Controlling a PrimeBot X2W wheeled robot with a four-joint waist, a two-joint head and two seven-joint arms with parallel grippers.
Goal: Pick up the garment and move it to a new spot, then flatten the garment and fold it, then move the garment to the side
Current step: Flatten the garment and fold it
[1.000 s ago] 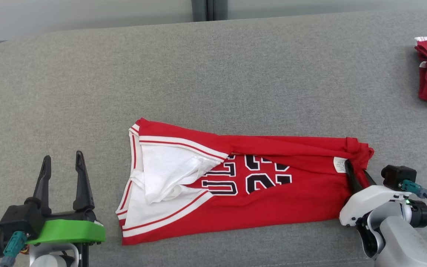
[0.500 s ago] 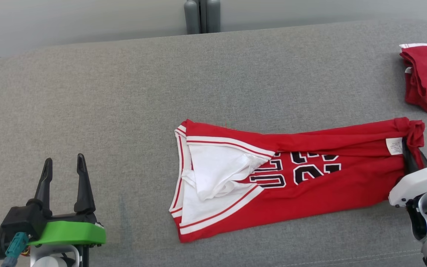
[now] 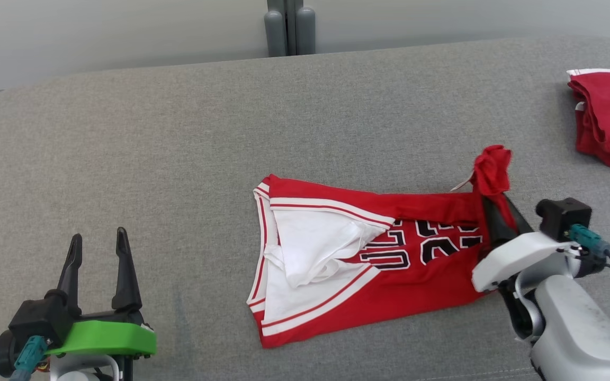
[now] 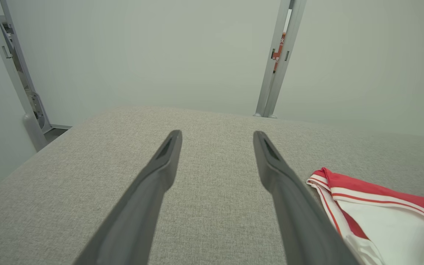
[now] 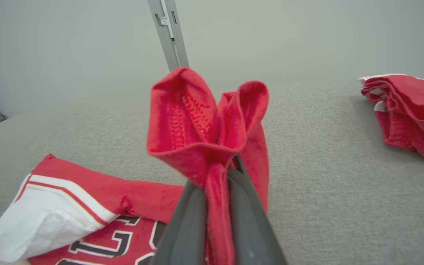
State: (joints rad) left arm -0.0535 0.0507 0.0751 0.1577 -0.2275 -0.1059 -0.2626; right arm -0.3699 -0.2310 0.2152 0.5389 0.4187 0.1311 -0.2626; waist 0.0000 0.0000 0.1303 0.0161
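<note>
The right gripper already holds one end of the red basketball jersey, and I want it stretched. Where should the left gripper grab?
Probably the white-striped near-left corner of the red basketball jersey, approached low from the robot's left. It lies flat on the grey cushion, faces the open left gripper, and sits opposite the bunched end the right gripper pinches.

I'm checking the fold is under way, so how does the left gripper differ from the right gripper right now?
The left gripper is open and holds nothing; the right gripper is shut on a bunched corner of the red jersey. The left gripper sits apart from the jersey, off its striped end; the right gripper is at its opposite end. Both have two long dark fingers.
</note>
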